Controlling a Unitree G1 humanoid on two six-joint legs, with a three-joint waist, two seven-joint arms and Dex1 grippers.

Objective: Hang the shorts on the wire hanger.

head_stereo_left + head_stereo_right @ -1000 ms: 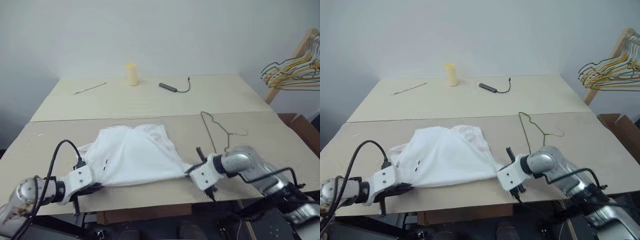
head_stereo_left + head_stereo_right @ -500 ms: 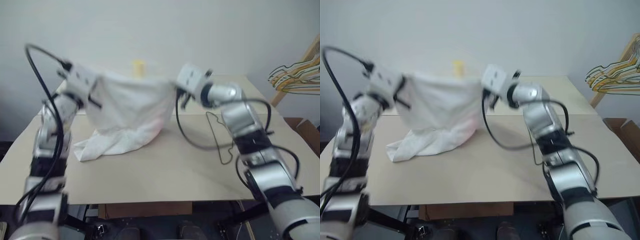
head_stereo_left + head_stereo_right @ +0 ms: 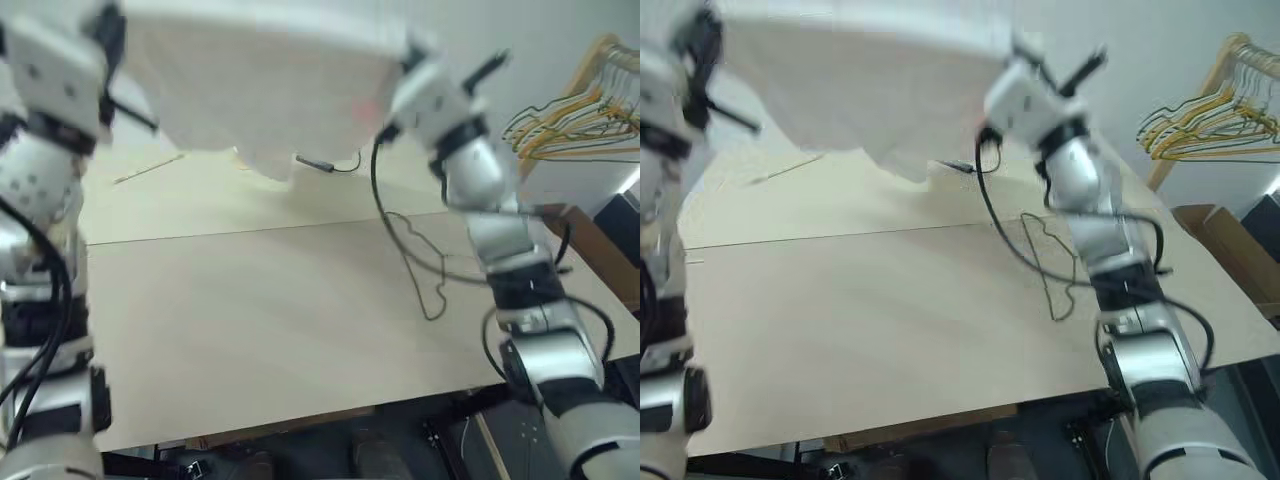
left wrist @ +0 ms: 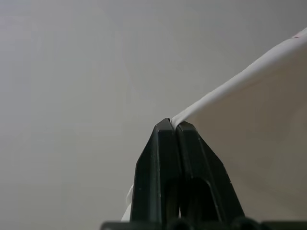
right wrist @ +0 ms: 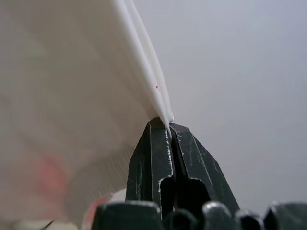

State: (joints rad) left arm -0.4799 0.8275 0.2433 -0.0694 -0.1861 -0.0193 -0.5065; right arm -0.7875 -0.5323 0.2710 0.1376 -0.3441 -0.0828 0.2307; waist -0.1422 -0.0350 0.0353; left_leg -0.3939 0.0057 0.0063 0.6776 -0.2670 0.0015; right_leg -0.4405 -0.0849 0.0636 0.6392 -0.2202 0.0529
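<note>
The white shorts point(image 3: 250, 80) hang in the air, stretched wide between both raised grippers, their lower edge dangling above the far half of the table. My left gripper point(image 4: 171, 123) is shut on one end of the cloth edge, high at the left point(image 3: 108, 25). My right gripper point(image 5: 166, 123) is shut on the other end, high at the right point(image 3: 405, 55); a faint pink patch shows close to it. The wire hanger point(image 3: 415, 255), thin and dark, lies flat on the table point(image 3: 250, 330) below the right arm.
A bunch of yellow and dark hangers point(image 3: 570, 125) hangs on a wooden rack at the right. A black cable with a small adapter point(image 3: 322, 163) and a thin stick point(image 3: 150, 170) lie on the far half of the table. A cardboard box point(image 3: 590, 245) stands beside the table's right edge.
Both arms have risen, taking the shorts off the table and high into the air, spread between the grippers. The hanger has stayed on the table. The view has tilted.
</note>
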